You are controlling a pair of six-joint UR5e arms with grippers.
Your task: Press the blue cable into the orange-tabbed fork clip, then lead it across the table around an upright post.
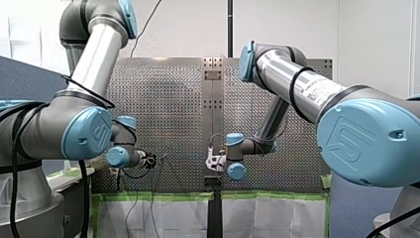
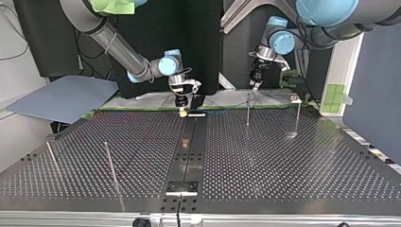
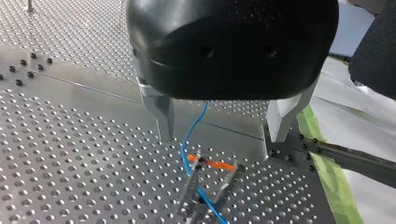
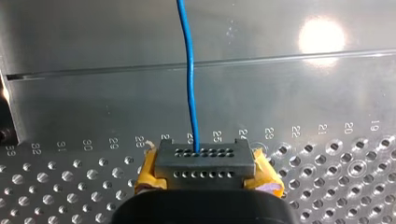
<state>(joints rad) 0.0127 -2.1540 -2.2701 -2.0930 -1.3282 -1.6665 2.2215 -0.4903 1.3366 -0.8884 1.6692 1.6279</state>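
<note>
From where I stand, the weak spot is the fork clip (image 3: 211, 186). The blue cable (image 3: 192, 128) drops between its prongs, just under the orange tab (image 3: 212, 164), but I cannot tell whether it is pressed right down. The left tool (image 3: 220, 137) hangs directly over the clip with its metal fingers (image 3: 164, 114) spread wide on either side of the cable, gripping nothing. So nothing but the clip itself holds the line there. At the worktop's (image 3: 70, 154) far edge, near the middle seam, the right tool (image 4: 208, 170) is clamped by its yellow pads (image 4: 148, 173) on a grey block (image 4: 205, 158), and the cable runs out of that block. If that arm sets off toward one of the upright posts (image 2: 109, 163), I'd expect the pull to lift a half-seated cable out of the fork. It might also drag the cable against a hovering finger. A hard tug could twist the block in the pads, and too much slack could let the cable slide over the post.
</note>
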